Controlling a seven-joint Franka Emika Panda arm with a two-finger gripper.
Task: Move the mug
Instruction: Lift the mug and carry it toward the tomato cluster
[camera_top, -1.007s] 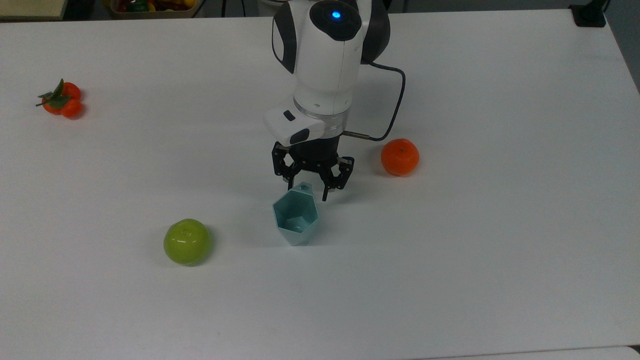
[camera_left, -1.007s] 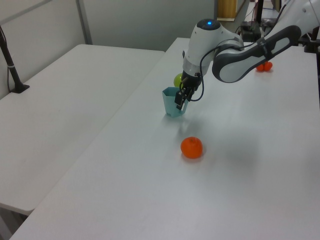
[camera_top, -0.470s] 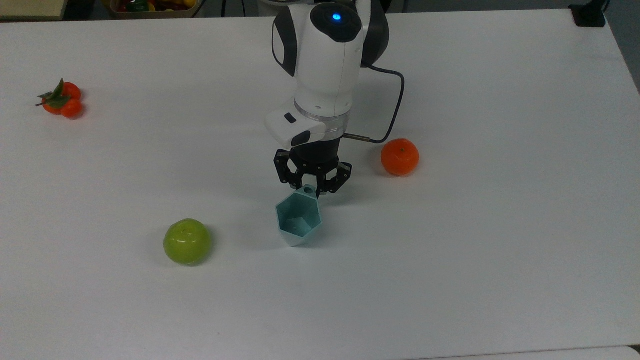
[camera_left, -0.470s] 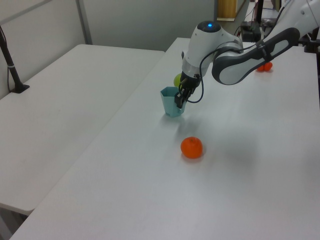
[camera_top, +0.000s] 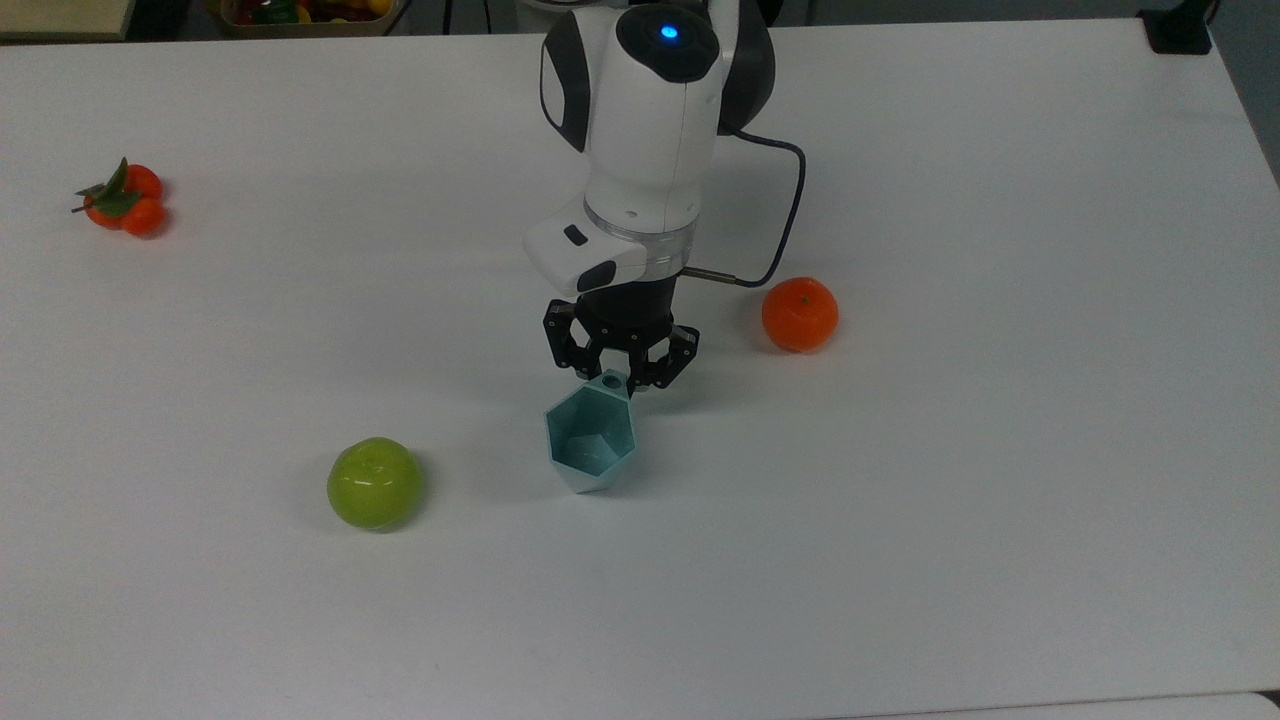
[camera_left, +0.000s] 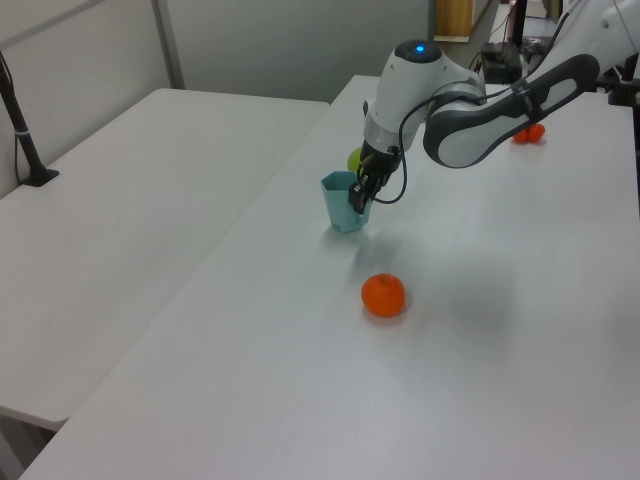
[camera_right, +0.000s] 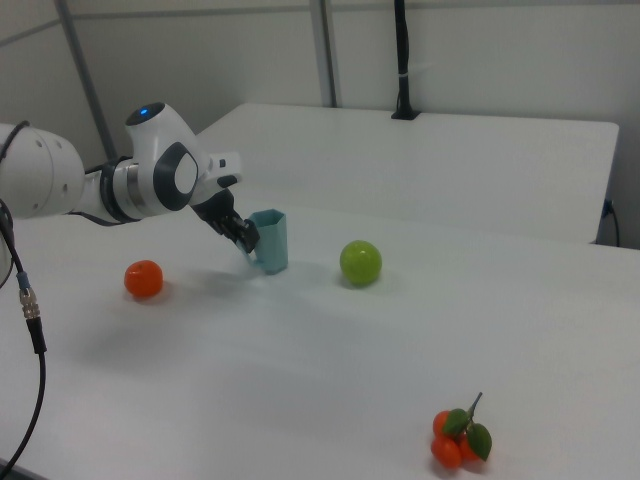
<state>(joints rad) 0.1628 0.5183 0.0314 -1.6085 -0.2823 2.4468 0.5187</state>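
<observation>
The mug (camera_top: 591, 442), a pale teal faceted cup with a hexagonal rim, is being held upright near the middle of the white table (camera_top: 1000, 500). Its open mouth is being shown to the top view, and a small tab with a hole is seen at the rim on the side nearest the arm. In the left view the mug (camera_left: 343, 202) is seen just in front of the green fruit, and in the right view the mug (camera_right: 270, 240) is seen between the orange and the green apple.

The gripper (camera_top: 618, 376) is being pressed against the tab side of the rim, with its black fingers drawn close together on the tab. In the left view the gripper (camera_left: 359, 199) is seen reaching down at the mug's right edge, and in the right view the gripper (camera_right: 245, 236) is seen touching the mug's left side. The white arm (camera_top: 650, 140) is being shown rising behind it, with a blue light lit on its top.

A green apple (camera_top: 374, 482) is being shown well apart from the mug, toward the top view's left. An orange (camera_top: 800, 313) is lying toward the top view's right, near the arm's black cable (camera_top: 790, 210). A cluster of small red-orange fruit with leaves (camera_top: 122, 197) is lying far off at the top view's left edge.
</observation>
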